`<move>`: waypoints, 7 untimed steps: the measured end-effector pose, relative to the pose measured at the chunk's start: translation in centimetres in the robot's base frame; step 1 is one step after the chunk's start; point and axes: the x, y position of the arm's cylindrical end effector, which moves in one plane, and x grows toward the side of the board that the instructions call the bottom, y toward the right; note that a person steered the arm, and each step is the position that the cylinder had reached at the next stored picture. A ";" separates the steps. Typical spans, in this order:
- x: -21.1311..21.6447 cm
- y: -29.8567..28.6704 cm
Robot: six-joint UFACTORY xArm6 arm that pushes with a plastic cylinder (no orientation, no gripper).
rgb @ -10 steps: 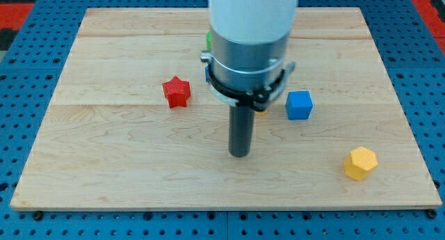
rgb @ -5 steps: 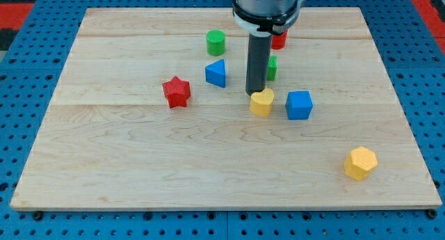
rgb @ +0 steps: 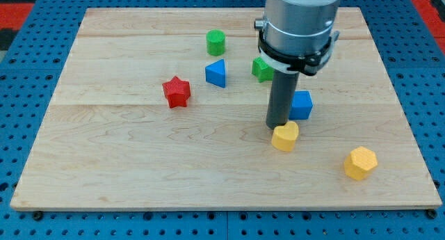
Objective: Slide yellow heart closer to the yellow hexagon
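Note:
The yellow heart [rgb: 285, 136] lies on the wooden board [rgb: 139, 156] right of centre. My tip [rgb: 279, 125] touches its upper left side. The yellow hexagon [rgb: 360, 163] sits near the view's bottom right, about a hundred pixels right of the heart and a little lower. The blue cube [rgb: 302, 104] stands just above and right of the heart, partly hidden behind the rod.
A red star [rgb: 176, 92] lies left of centre. A blue triangular block [rgb: 216, 73] and a green cylinder [rgb: 215, 42] sit above the middle. A green block [rgb: 261, 69] shows partly behind the arm. The board's right edge runs near the hexagon.
My tip has pushed the yellow heart down and to the right, from beside the blue cube's left to below it, closer to the yellow hexagon. The arm now hides the red block at the top.

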 end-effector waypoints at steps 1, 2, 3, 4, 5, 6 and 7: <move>1.5 0.7; 2.7 1.3; 3.3 1.7; 4.4 0.8; 5.5 0.8; 5.9 -0.3; 7.1 -0.9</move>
